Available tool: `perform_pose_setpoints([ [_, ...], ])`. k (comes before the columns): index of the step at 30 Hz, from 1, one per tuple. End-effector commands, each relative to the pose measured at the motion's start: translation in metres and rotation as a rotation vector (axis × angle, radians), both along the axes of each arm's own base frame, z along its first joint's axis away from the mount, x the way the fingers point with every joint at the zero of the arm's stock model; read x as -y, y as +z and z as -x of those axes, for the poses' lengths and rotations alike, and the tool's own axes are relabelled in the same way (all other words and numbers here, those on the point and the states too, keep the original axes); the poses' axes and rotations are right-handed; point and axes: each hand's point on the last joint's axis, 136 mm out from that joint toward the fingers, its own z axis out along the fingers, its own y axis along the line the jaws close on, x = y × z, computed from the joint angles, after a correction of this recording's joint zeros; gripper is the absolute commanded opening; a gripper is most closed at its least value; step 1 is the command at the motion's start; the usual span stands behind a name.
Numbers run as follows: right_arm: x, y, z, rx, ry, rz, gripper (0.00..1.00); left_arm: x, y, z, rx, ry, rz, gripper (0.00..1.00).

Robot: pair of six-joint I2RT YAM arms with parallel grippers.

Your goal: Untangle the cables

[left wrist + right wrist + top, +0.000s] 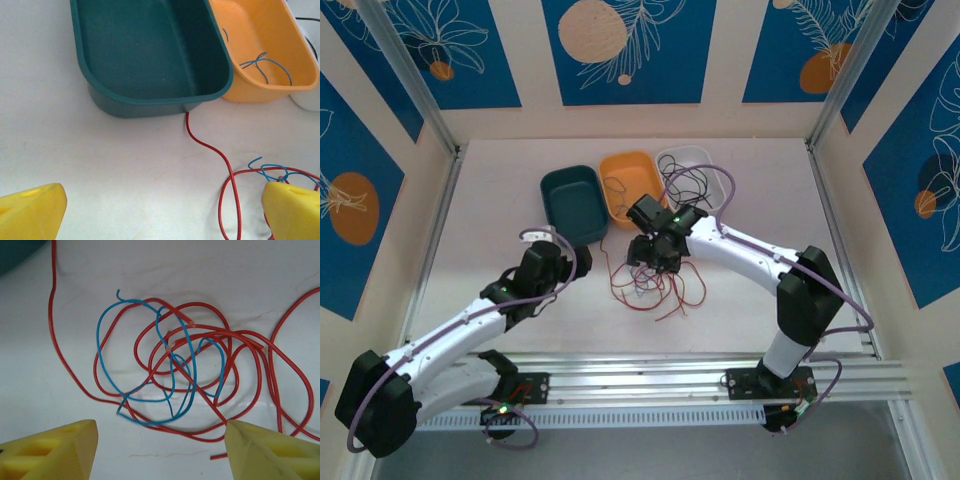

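Top external view: a loose bunch of thin, bendy cables [655, 288], mostly red, is seen lying on the pale bench [500, 190]. It is just in front of three plastic tubs set side by side: a dark green tub [570, 195], an orange tub [635, 170] and a clear white tub [690, 150]. The tubs are likely set there so that freed cables can be sorted into them. The right claw [650, 255] is held right over the bunch, most likely to pick one cable out. The left claw [552, 262] is kept off to the side, near the green tub. The fingers look too dark and small here to be made out.

Left wrist view: the left claw is spread wide and nothing is held in it. Its yellow fingertips [30, 210] are cut off at the bottom edge. One red cable is lost from sight at the foot of the green tub. A blue cable is seen lying inside the orange tub.

Right wrist view: the right claw is spread, with nothing pinched, just over a knot of red and blue loops. One red end lies at the tip of the right-hand finger [270, 450]; whether it is touched cannot be told. Which loop goes over which is hard to tell. Some red loops are cut off at the edges.
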Motion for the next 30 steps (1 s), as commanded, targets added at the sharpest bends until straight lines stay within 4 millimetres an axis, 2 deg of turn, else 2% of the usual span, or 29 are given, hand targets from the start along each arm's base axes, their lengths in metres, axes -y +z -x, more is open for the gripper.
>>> perform_pose_setpoints([
  [1, -0.011, -0.011, -0.002, -0.055, -0.040, -0.084, 0.67, -0.002, -0.002, 0.001, -0.003, 0.014, 0.030, 1.00],
  [8, -0.017, -0.029, -0.003, -0.109, -0.043, -0.108, 0.57, -0.001, -0.005, 0.001, -0.009, 0.011, 0.030, 1.00],
  [11, -0.019, -0.031, -0.004, -0.114, -0.041, -0.114, 0.41, -0.001, -0.007, 0.001, -0.014, 0.009, 0.030, 1.00],
  [14, -0.020, -0.023, -0.006, -0.093, -0.028, -0.121, 0.24, 0.001, -0.006, 0.000, -0.012, 0.006, 0.035, 1.00],
  [19, -0.020, -0.002, -0.008, -0.038, 0.010, -0.137, 0.00, 0.006, -0.003, -0.001, -0.007, -0.019, 0.042, 1.00],
  [23, -0.029, 0.023, -0.006, 0.029, 0.068, -0.159, 0.00, 0.012, 0.004, -0.002, 0.001, -0.048, 0.051, 1.00],
  [30, -0.044, 0.084, 0.001, 0.220, 0.214, -0.176, 0.00, 0.028, 0.027, -0.006, 0.051, -0.131, 0.082, 1.00],
])
